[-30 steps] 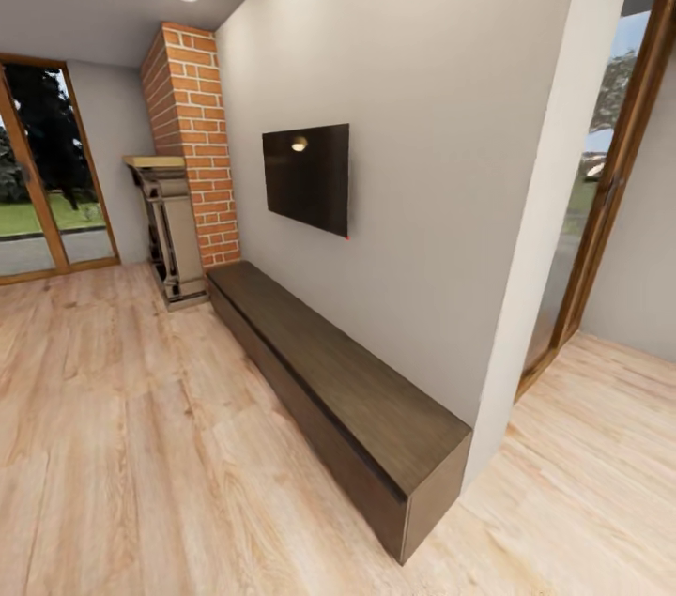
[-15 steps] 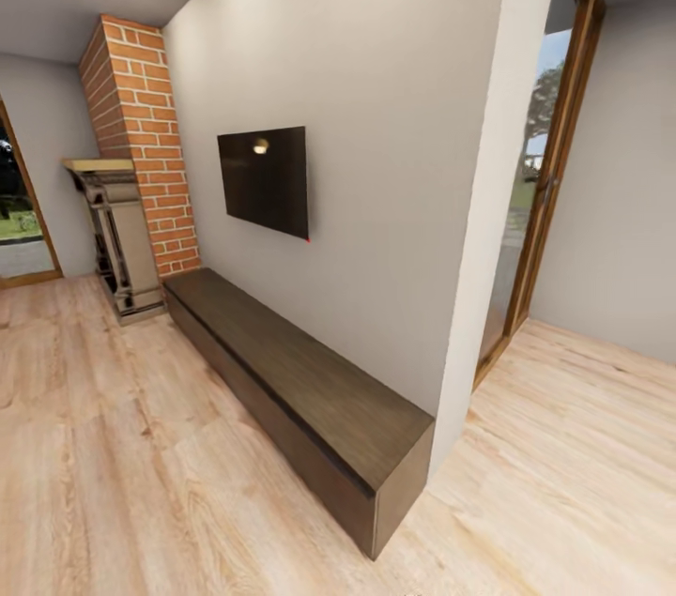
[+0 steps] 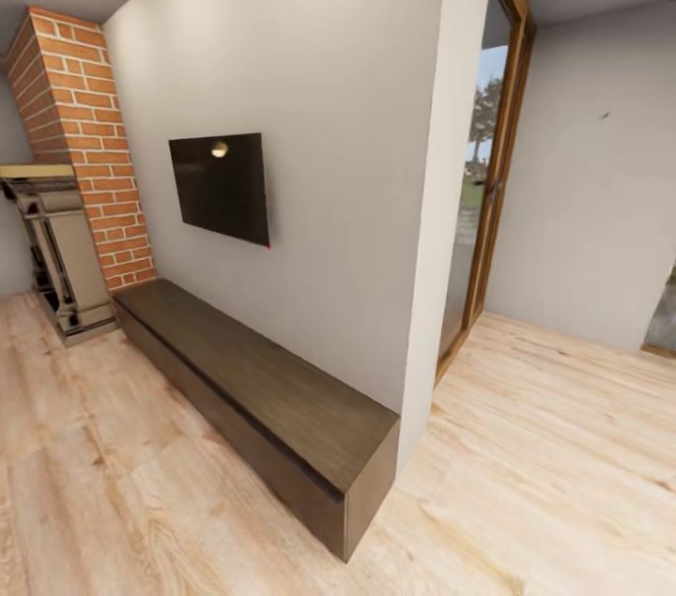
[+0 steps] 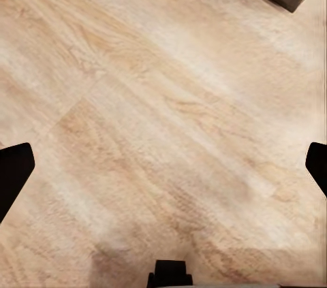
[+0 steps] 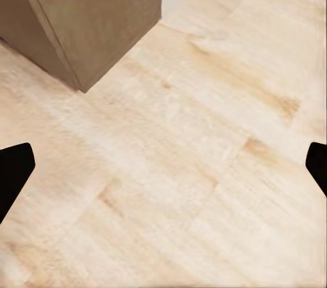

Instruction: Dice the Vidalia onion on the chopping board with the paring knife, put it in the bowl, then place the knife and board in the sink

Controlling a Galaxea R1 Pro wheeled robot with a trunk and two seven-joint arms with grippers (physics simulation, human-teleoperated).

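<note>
The kitchen, sink, onion, chopping board, paring knife and bowl are out of view; I am in a living room with a pale wood floor [image 3: 563, 455]. My left gripper [image 4: 165, 169] hangs open over bare floorboards, nothing between its black fingertips [image 4: 13, 172]. My right gripper [image 5: 165, 169] is open too, above the floor beside the end of a low dark cabinet [image 5: 88, 16].
A long low dark-brown cabinet [image 3: 263, 380] runs along a white wall under a black TV [image 3: 221, 188]. A brick chimney [image 3: 75, 136] and fireplace [image 3: 56, 249] stand at the far left. Past the wall's end [image 3: 441, 202], a wood-framed glass door [image 3: 488, 192] and open floor lie to the right.
The whole head view has swung to the right: cabinet, TV and chimney slid left, the left glass door left the picture, and more of the room beyond the wall's end appears.
</note>
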